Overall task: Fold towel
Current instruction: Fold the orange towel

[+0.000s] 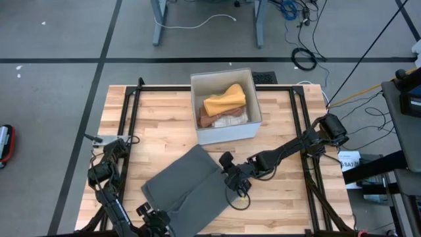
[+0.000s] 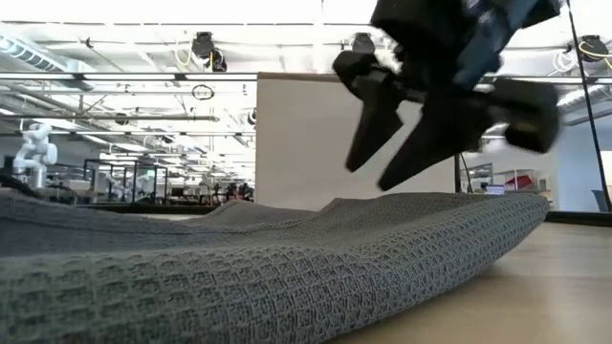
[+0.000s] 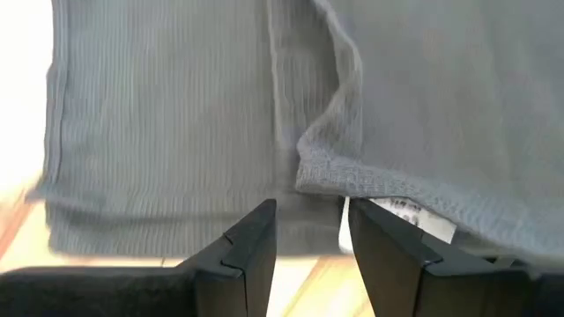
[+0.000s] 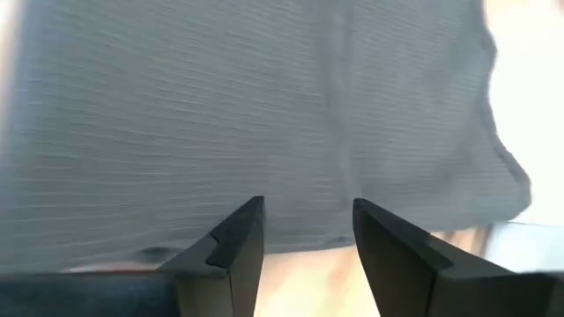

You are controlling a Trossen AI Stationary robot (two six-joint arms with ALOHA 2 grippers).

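I see the tabletop (image 1: 289, 204) with the gray towel (image 1: 187, 187) lying near its front edge, already folded over once. Both end effectors are open and hold nothing. The right end effector (image 1: 230, 172) hangs over the towel's right edge; the left end effector (image 1: 154, 218) sits at its front corner. I think I must grab edges again. The white box (image 1: 227, 133) stands behind; the right side is free.

no readable text, towel (image 3: 176, 114) tag (image 3: 412, 215) print illegible
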